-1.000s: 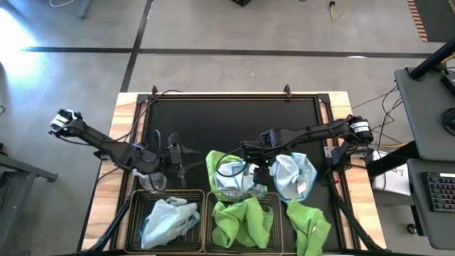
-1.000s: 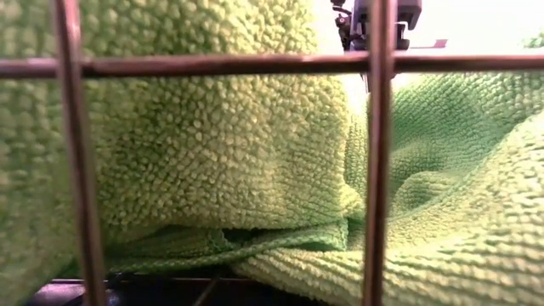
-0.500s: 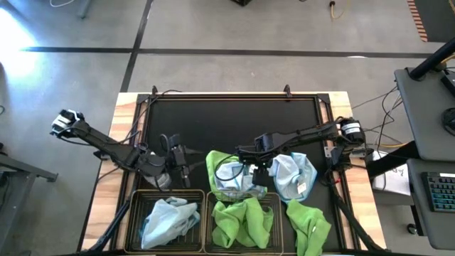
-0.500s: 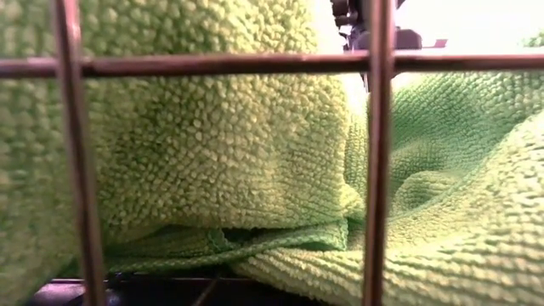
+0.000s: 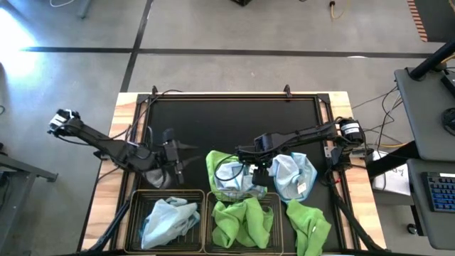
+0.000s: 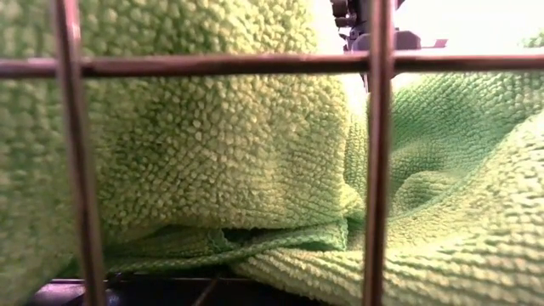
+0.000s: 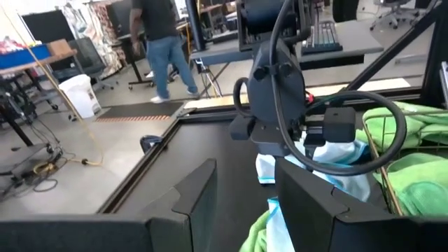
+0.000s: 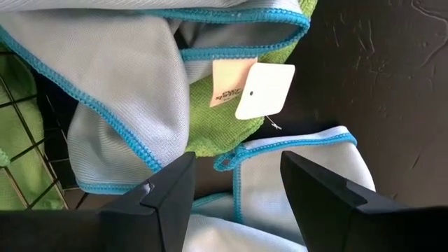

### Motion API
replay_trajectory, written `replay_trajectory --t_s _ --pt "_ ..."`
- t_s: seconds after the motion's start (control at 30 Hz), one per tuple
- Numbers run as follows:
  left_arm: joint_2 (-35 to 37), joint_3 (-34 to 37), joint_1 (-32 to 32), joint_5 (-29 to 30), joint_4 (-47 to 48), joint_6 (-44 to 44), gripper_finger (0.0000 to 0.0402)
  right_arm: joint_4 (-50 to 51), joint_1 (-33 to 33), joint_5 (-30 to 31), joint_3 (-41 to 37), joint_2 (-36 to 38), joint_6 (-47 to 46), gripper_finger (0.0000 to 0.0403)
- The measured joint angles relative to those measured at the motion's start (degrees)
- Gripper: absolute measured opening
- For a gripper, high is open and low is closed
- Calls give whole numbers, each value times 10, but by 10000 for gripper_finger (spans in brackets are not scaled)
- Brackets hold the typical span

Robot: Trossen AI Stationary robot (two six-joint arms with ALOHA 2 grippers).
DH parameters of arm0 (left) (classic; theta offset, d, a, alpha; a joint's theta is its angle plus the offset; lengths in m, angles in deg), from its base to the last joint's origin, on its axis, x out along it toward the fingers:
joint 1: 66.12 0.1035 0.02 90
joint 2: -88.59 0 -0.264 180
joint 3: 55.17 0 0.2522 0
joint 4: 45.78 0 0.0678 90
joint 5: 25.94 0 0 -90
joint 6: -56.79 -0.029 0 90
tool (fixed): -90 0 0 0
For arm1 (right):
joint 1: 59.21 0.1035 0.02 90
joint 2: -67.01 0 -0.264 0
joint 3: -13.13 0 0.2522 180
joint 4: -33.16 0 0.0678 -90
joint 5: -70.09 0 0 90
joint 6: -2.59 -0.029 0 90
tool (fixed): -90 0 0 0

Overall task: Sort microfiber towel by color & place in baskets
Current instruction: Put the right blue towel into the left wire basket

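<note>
In the high view, two wire baskets sit at the near edge. The left basket [image 5: 135, 213] holds a pale blue towel [image 5: 167, 219]; the right basket [image 5: 274, 210] holds a lime green towel [image 5: 242, 222]. Behind the right basket lies a heap: a pale blue towel [image 5: 231, 178] on a green one [image 5: 213, 165], and another pale blue towel [image 5: 295, 176]. A green towel [image 5: 309, 226] lies near the right corner. My right gripper [image 5: 256, 173] [image 8: 234, 203] is open above the blue towels [image 8: 126, 77]. My left gripper [image 5: 178, 153] [image 7: 245, 203] is open over the mat, left of the heap.
A black mat [image 5: 227, 121] covers the table, with free room across its far half. Black rails run along the table's far and right edges. In the low view, basket wire [image 6: 378, 170] and green towel [image 6: 212, 153] fill the picture. A person [image 7: 157, 35] stands in the room beyond.
My right gripper has shifted a little toward the table's left over the heap and then stayed there, still open. My left gripper has drawn slightly toward the far edge. The towels have not moved.
</note>
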Motion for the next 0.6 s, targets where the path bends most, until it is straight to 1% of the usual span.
replay_trajectory --t_s 0.17,0.33,0.47,0.6 --pt "27 0 5 0 14 -42 130 -1 0 0 0 0 1 206" --pt "44 0 30 0 57 -62 130 -2 0 0 0 1 1 206" --pt "68 0 69 0 88 -64 130 -2 0 0 0 1 1 206" --pt "91 0 128 -11 107 -63 130 -3 0 0 0 1 1 206"
